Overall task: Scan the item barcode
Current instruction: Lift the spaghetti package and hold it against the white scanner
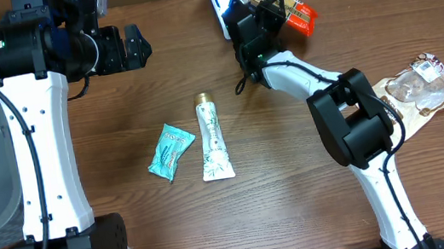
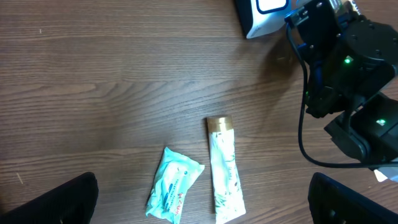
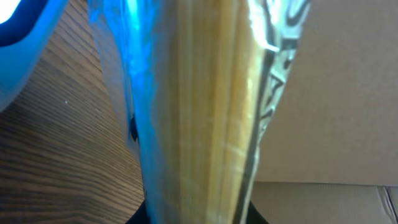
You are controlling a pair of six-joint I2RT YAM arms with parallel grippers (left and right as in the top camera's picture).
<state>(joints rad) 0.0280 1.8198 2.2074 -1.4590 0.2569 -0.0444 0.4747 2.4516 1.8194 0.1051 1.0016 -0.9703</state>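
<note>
Item: long orange packet [image 1: 283, 0], upper centre-right, clenched in right pincer [image 1: 261, 12] beside scanner [image 1: 221, 4]. Upper left: left pincer [image 1: 140, 47], released. Risk: glossy wrap slips, or barcode faces away and gives no read.

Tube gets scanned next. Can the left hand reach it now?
Probably yes: the left hand is open and empty, the tube lies flat with nothing over it, and the teal packet sits close beside it.
</note>
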